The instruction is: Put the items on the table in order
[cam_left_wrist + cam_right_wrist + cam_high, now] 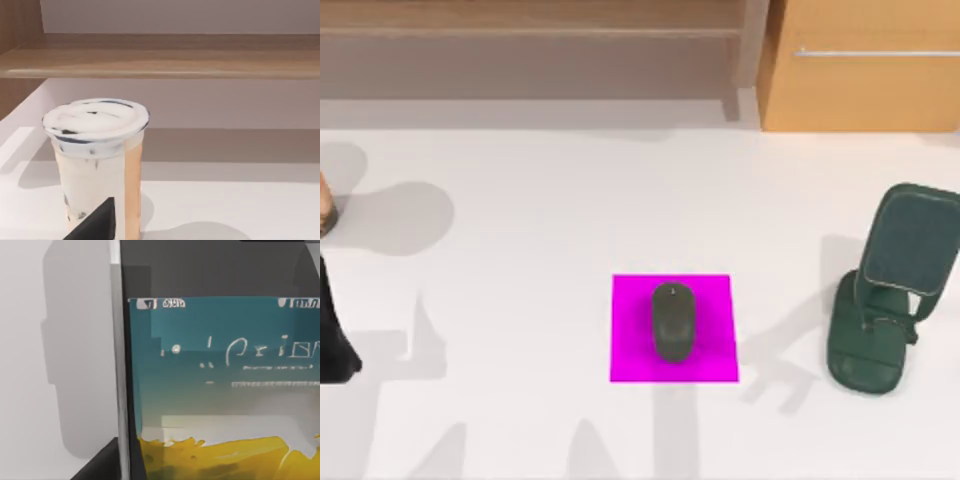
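Note:
A dark grey oval mouse (672, 320) lies on a magenta pad (632, 352) at the table's (540, 230) middle. In the right wrist view the smartphone (225, 390) is very close, its lit teal and yellow screen facing the camera and its silver edge (118, 390) on one side. My right gripper (165, 475) is shut on it, one dark finger (97, 467) against that edge. The phone's shadow falls well apart from it on the white table. My left arm (332, 330) is at the table's left edge.
A dark green phone stand (890, 300) stands at the right with nothing on it. A lidded milk-tea cup (97, 160) stands at the far left, a dark part of my left gripper (95, 225) in front of it. A wooden shelf (530, 35) and cabinet (860, 70) line the back.

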Available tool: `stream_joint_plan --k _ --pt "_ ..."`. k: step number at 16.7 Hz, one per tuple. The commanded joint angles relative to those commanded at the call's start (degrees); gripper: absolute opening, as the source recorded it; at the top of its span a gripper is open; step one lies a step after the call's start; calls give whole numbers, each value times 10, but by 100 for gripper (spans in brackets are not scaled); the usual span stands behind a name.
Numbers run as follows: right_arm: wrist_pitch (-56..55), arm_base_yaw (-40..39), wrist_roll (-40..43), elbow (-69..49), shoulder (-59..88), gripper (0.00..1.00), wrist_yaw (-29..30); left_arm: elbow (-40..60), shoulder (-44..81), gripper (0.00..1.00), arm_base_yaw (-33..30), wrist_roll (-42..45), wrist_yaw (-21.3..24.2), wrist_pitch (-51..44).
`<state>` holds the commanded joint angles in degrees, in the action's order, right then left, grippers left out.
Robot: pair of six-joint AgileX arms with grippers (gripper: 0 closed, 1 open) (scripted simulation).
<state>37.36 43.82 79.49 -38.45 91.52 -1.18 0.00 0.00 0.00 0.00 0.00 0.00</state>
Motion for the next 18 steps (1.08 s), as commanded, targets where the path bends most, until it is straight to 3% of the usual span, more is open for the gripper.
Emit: stream_joint_plan --k 18 --pt "104 0 -6 -49 -58 0 3 0 0 100 0 0 0 0"
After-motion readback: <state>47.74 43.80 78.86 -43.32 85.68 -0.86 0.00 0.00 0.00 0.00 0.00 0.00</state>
